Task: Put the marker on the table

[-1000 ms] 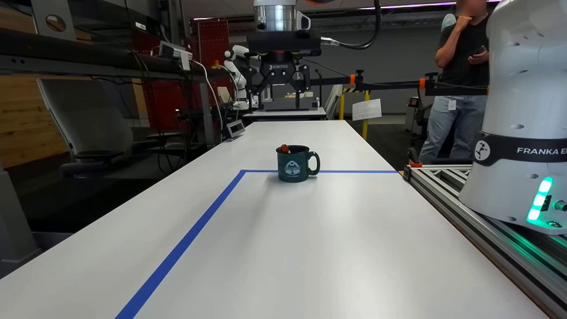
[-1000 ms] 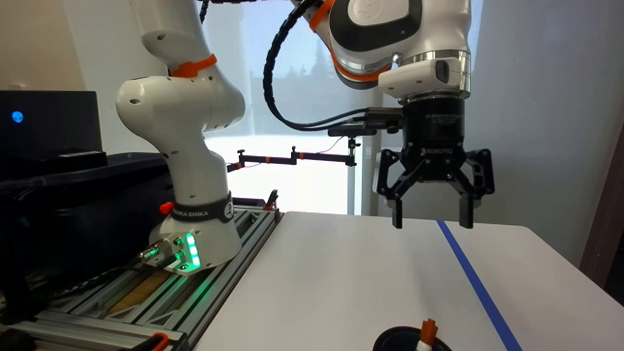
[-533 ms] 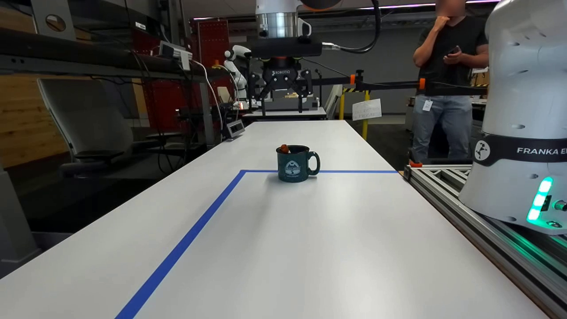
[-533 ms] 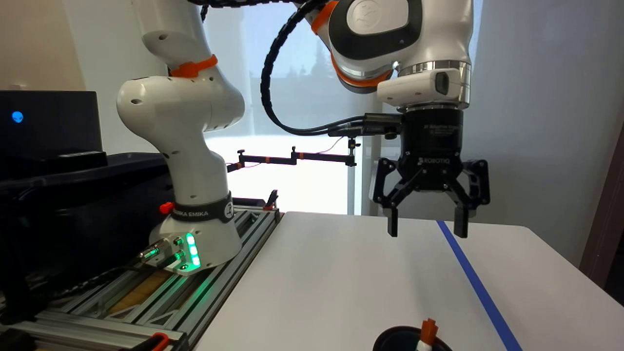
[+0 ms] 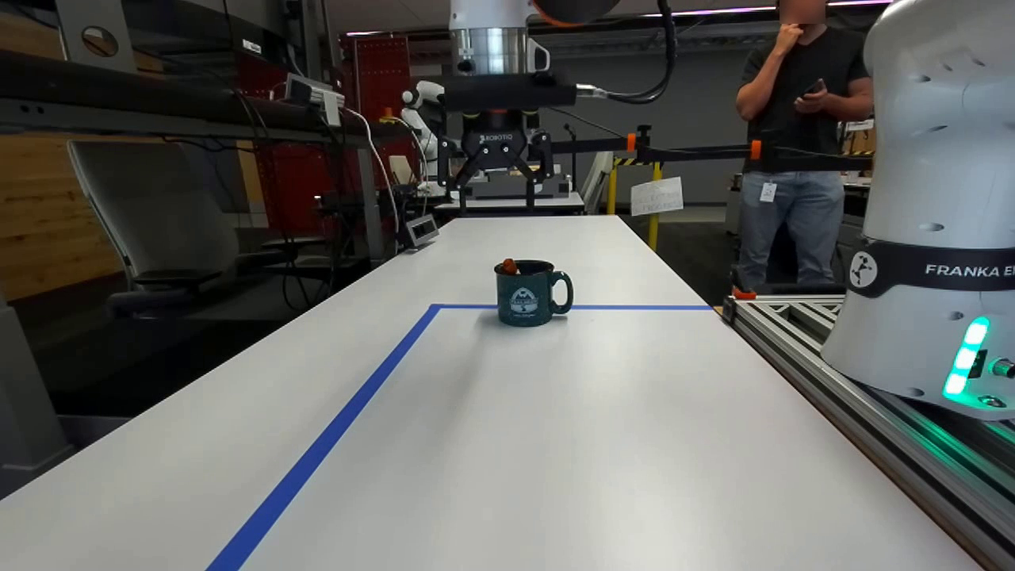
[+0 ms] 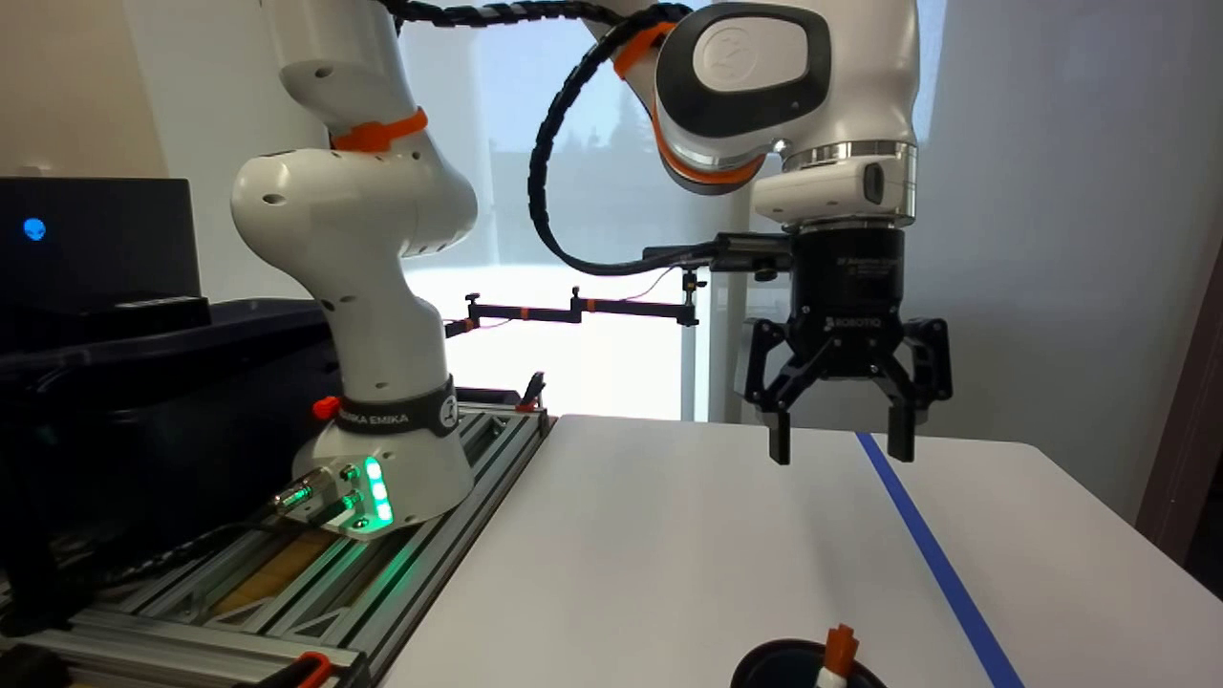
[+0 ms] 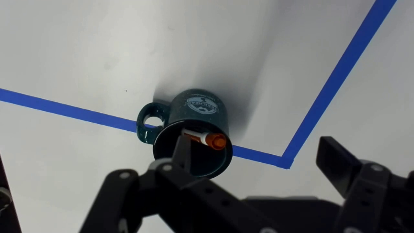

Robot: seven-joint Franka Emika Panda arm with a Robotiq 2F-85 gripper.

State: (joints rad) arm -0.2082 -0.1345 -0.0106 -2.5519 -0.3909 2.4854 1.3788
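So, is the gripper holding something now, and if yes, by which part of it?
Nothing is held. The gripper is open in the air, and the marker leans inside the mug, apart from it.

Exterior view, centre: marker [image 5: 509, 267] hidden inside mug [image 5: 524, 306] except reddish end. Upper right: person's face [image 5: 803, 12] blurred. Right of centre: lettering on sign [image 5: 657, 196] too small to read. Exterior view, bottom: mug [image 6: 776, 663] cut off. Wrist view, bottom: gripper [image 7: 255, 149] cut off, finger [image 7: 183, 153] hiding part of mug's mouth.

Mug [image 5: 523, 300] on table [image 5: 571, 428], perhaps touching tape [image 5: 642, 307]; marker [image 7: 204, 138] inside; end effector [image 6: 841, 449] above table.
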